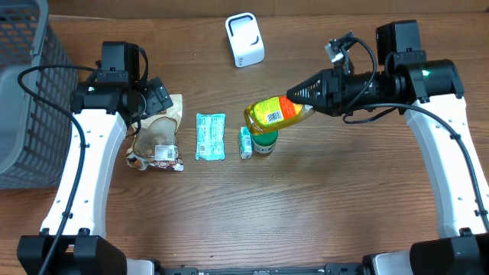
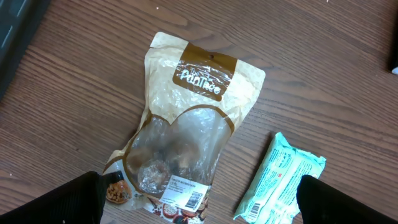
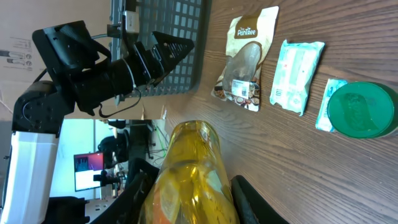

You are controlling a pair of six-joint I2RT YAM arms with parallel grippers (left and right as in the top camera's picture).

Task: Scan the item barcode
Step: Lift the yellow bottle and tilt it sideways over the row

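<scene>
**Right claw holds yellow bottle in the air; left claw spread over pouch**

Right claw (image 1: 302, 102): clamped on the yellow bottle (image 1: 275, 113), held on its side above the surface (image 1: 344, 214). Bottle's far end overhangs a green-lidded jar (image 1: 264, 143). A label with a barcode faces up in the overhead view. Whether the bottle has a cap cannot be told: that end is buried between the fingers. In the right wrist view the bottle's lower part is cut off by the frame edge, and only the fingertips show either side of it.

Left claw (image 1: 157, 95): fingers wide apart, nothing between them, hanging above the top of a brown pouch (image 2: 186, 118). Only the two dark fingertips show in the left wrist view, at the bottom corners. Pouch lies flat; its white sticker with a barcode is wholly in view.

Beside the pouch: a teal packet (image 1: 210, 136), then a small teal packet (image 1: 245, 142) just beside the jar. Print on both is too small to read.

White device (image 1: 244, 40) stands at the far edge, well apart from the bottle. Grey basket (image 1: 23, 99) at far left, cut off.
</scene>
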